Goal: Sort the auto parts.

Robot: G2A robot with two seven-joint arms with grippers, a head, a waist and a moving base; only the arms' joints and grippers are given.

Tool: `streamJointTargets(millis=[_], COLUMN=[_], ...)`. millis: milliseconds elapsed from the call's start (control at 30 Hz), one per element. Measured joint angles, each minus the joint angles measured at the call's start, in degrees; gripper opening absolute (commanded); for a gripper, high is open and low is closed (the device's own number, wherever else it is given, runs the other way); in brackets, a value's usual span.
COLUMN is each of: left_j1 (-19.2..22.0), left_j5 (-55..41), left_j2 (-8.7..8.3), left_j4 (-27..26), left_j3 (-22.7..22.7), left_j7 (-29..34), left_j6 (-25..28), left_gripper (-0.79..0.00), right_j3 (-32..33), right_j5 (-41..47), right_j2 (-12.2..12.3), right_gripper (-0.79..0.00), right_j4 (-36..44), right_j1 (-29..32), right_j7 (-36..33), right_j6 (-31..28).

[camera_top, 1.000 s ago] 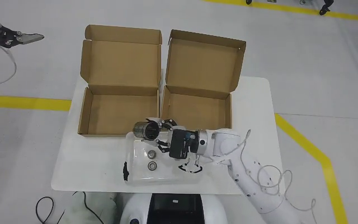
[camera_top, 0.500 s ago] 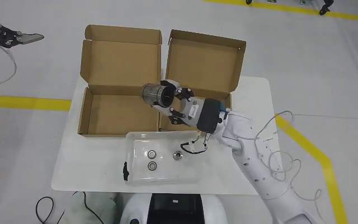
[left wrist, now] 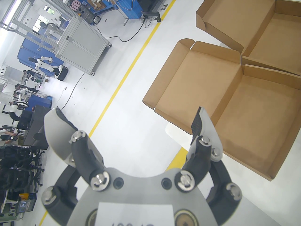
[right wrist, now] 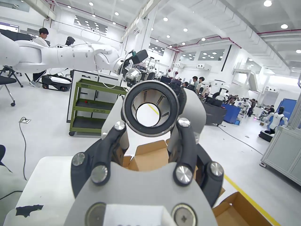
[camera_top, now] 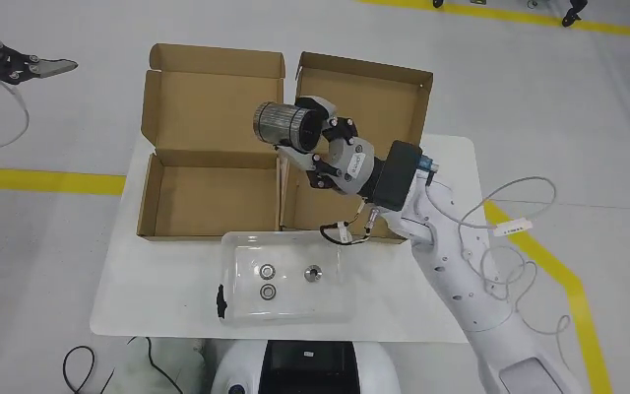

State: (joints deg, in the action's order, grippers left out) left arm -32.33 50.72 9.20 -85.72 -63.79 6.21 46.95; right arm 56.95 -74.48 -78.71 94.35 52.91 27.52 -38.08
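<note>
The cylinder is shiny metal, the boxes matt cardboard, the tray clear plastic.

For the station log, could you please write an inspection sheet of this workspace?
Surface: white table.
Job's things: left box and right box open; clear tray holding three small metal parts; ribbed cylinder raised over the boxes.
Clutter: black tape scrap by the tray.
Grippers: right gripper shut on the ribbed cylinder; left gripper open, off the table.
Cables: white cable looping off the right arm; black cable on floor.
Surroundings: yellow floor lines.
</note>
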Motion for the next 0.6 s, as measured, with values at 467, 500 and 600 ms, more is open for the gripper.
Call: streamJointTargets(millis=[467, 500, 600], left_j1=[0.00, 0.00, 0.00], left_j5=[0.00, 0.00, 0.00], left_j2=[0.00, 0.00, 0.00], left_j4=[0.00, 0.00, 0.00], left_j3=[0.00, 0.00, 0.00], left_j7=[0.00, 0.00, 0.00], left_j6=[0.00, 0.00, 0.00], left_gripper=[0.000, 0.000, 0.000], right_j3=[2.72, 2.89, 3.22], right_j5=[-4.37, -4.90, -5.84], right_j2=[1.26, 1.40, 1.82], right_gripper=[-0.785, -0.785, -0.785], right_j4=[2.94, 3.21, 3.90], right_j1=[4.91, 5.51, 7.55], right_j7=[-3.22, -4.21, -7.59], right_j6=[-1.95, -2.12, -2.63])
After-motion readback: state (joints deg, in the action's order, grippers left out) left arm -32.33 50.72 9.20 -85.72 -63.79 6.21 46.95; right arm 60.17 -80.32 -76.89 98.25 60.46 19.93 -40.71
